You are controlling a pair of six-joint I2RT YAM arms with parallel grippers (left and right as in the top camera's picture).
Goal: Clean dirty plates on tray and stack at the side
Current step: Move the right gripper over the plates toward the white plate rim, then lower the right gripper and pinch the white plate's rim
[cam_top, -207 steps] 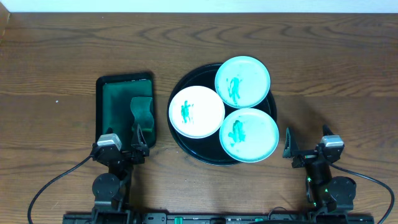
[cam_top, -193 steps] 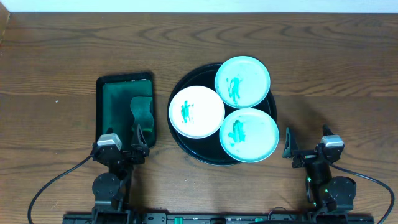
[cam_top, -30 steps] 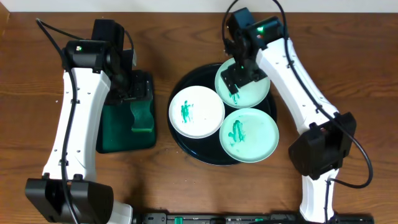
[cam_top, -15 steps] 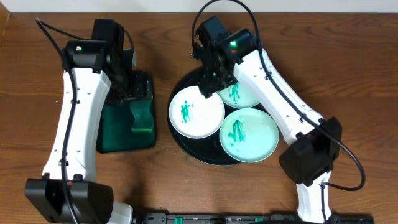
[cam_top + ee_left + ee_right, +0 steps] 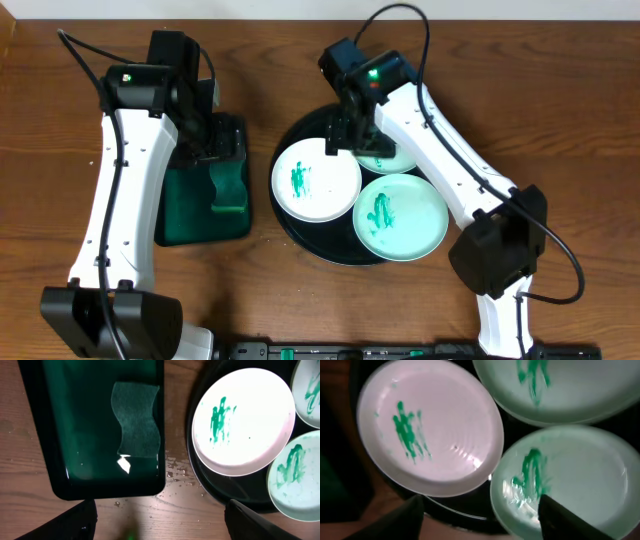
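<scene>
The round black tray (image 5: 300,232) holds three dirty plates with green smears: a white plate (image 5: 316,180) at the left, a mint plate (image 5: 400,217) at the front and a mint plate (image 5: 400,158) at the back, partly hidden by my right arm. My right gripper (image 5: 349,135) is open and empty above the gap between the white and back plates. The right wrist view shows the white plate (image 5: 432,425), both mint plates (image 5: 560,385) (image 5: 575,485) and its open jaws (image 5: 477,527). My left gripper (image 5: 207,140) is open and empty over the green tray.
A rectangular dark-green tray (image 5: 180,215) lies left of the black tray, with a green sponge (image 5: 228,180) in it; the left wrist view shows the sponge (image 5: 137,425), water drops on the wood (image 5: 180,472) and the open left jaws (image 5: 160,530). Bare wood lies to the right (image 5: 560,120).
My right gripper swung left from over the back mint plate toward the white plate, then eased slightly back to the right. My left arm has moved up and over the green tray.
</scene>
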